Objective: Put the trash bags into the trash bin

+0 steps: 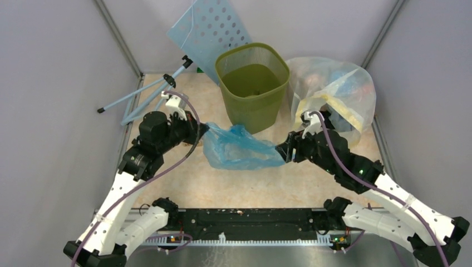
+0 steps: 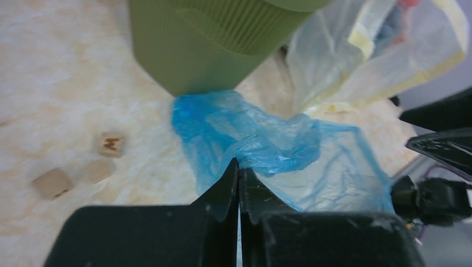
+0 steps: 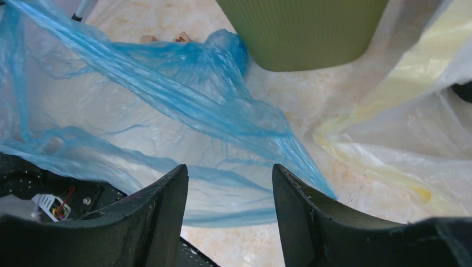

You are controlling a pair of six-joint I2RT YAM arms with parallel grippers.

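Left jaws pinch the trash bag (image 1: 239,147), stretched left-to-right.

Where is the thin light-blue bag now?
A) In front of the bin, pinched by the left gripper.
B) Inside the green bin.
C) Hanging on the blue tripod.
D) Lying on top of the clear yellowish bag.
A: the light-blue bag sits in front of the green bin, with the left gripper shut on its edge.
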